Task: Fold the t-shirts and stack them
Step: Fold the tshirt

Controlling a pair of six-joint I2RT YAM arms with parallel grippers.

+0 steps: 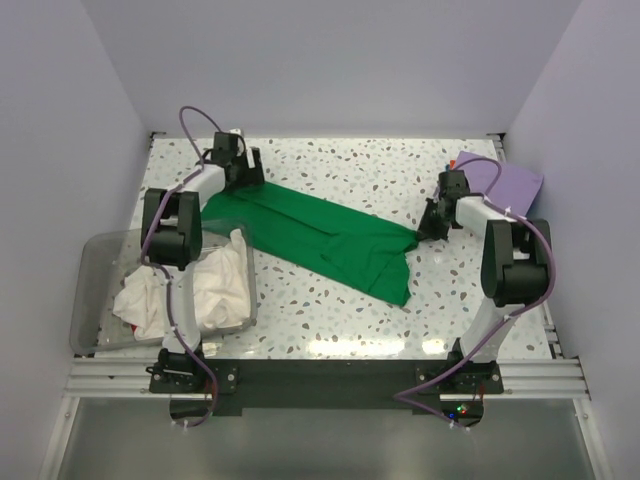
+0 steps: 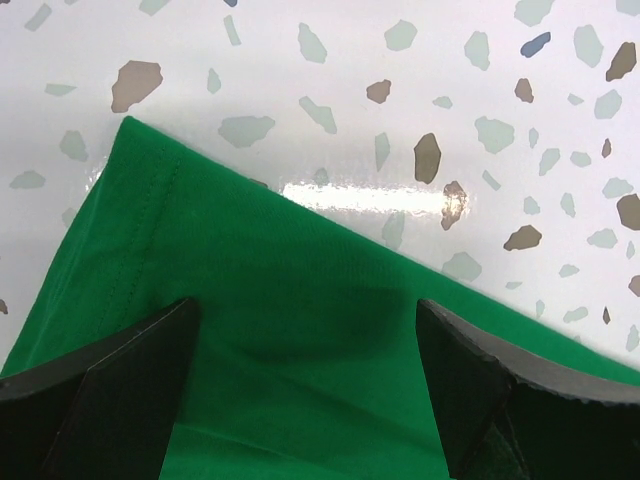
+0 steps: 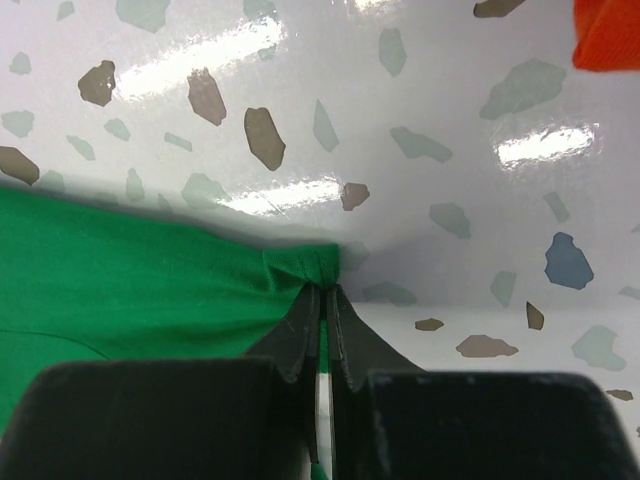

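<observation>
The bright green t-shirt (image 1: 320,235) lies stretched in a band across the table, from back left to centre right. My left gripper (image 1: 246,178) is at its far left end; in the left wrist view it (image 2: 305,335) is open, with the green cloth (image 2: 280,270) lying between and under its fingers (image 2: 140,370). My right gripper (image 1: 426,228) is shut on the shirt's right corner; the right wrist view shows the jaws (image 3: 325,290) pinching bunched green cloth (image 3: 150,280). The lavender-purple t-shirt (image 1: 508,180) lies at the back right. White t-shirts (image 1: 195,285) sit crumpled in the bin.
A clear plastic bin (image 1: 95,300) stands at the front left beside the left arm's base. An orange-red object (image 3: 610,30) shows at the top right corner of the right wrist view. White walls enclose the speckled table (image 1: 380,165) on three sides.
</observation>
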